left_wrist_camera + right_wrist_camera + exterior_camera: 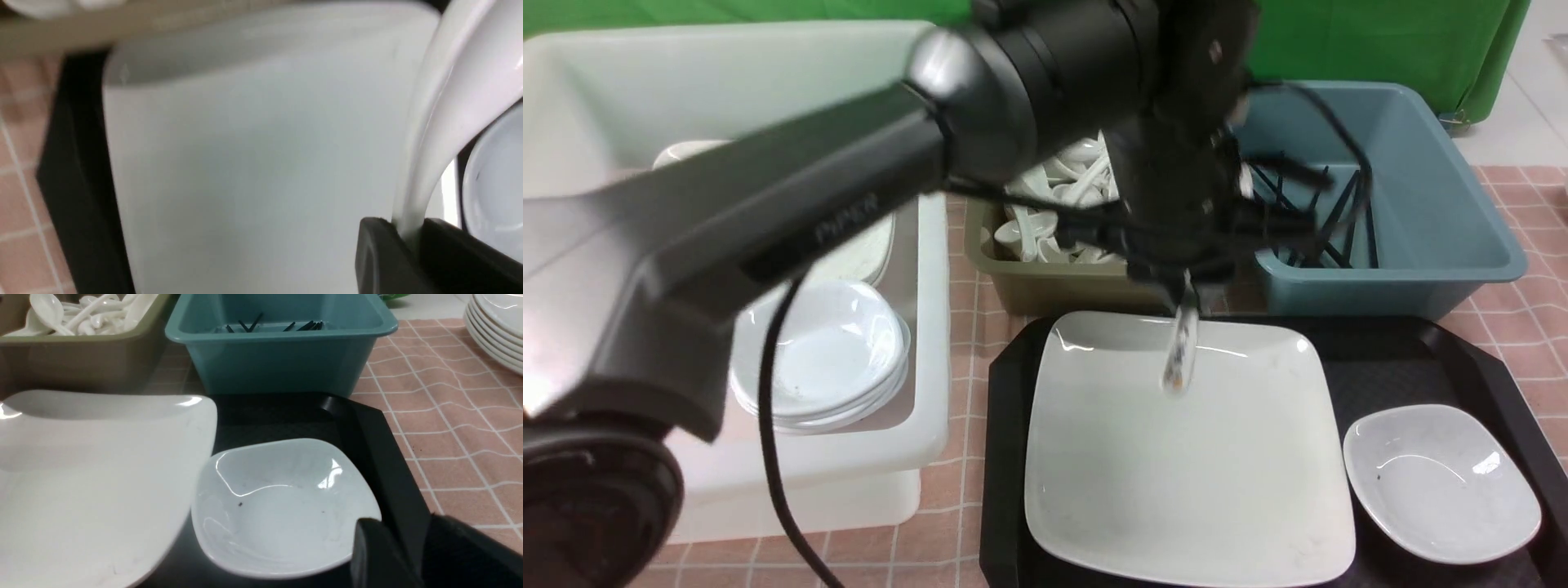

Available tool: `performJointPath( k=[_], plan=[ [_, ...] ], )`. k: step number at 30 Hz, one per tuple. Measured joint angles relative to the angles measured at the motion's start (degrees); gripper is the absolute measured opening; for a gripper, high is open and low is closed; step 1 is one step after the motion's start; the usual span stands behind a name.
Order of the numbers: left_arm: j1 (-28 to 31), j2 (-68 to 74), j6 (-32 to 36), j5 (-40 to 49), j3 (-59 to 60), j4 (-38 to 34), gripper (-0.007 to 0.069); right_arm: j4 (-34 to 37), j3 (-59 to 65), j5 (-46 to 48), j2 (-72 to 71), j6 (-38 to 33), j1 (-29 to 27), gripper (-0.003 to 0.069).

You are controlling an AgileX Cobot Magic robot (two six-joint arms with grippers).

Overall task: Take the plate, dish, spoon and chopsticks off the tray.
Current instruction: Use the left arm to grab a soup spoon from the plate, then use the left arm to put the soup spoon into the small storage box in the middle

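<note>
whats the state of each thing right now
plate: empty, flat on the tray
dish: upright on the tray, empty but for a speck
spoon: in the air above the plate, clamped in the left gripper
right gripper: open, holding nothing
chopsticks: in the blue tub

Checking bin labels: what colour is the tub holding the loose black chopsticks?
Teal-blue, plain with no pattern: the tub shows best in the right wrist view.

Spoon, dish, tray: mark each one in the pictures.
spoon (1181,347), front view, middle of the part hanging over the plate.
dish (282,506), right wrist view, its inner floor.
tray (386,469), right wrist view, its raised rim beside the dish.
</note>
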Motion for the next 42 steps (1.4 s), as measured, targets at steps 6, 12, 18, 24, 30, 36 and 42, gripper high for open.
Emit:
performJointPath(
  k=[6, 12, 18, 24, 30, 36, 42],
  plan=[
    [7.24, 0.0, 3.15, 0.31, -4.01, 0.0, 0.0075, 0.0, 0.0, 0.0, 0.0, 0.0, 0.0, 0.0246],
    [14.0, 1.96, 8.8, -1.94, -7.11, -2.47, 0.0075, 0.0, 0.0, 0.0, 0.0, 0.0, 0.0, 0.0246],
    [17.97, 6.39, 15.09, -8.0, -9.52, -8.55, 0.0075, 0.0, 0.0, 0.0, 0.0, 0.0, 0.0, 0.0246],
    [18.35, 11.15, 18.45, -15.59, -9.94, -9.35, 0.0075, 0.0, 0.0, 0.0, 0.0, 0.0, 0.0, 0.0246],
    [18.35, 13.45, 18.71, -21.63, -10.12, -7.13, 0.0113, 0.0, 0.0, 0.0, 0.0, 0.0, 0.0, 0.0246],
    [18.35, 14.67, 18.71, -25.28, -10.12, -6.42, 0.0337, 0.0, 0.0, 0.0, 0.0, 0.0, 0.0, 0.0246],
    [18.35, 14.7, 18.71, -21.64, -10.19, -6.77, 0.0501, 0.0, 0.0, 0.0, 0.0, 0.0, 0.0, 0.0246]
  ],
)
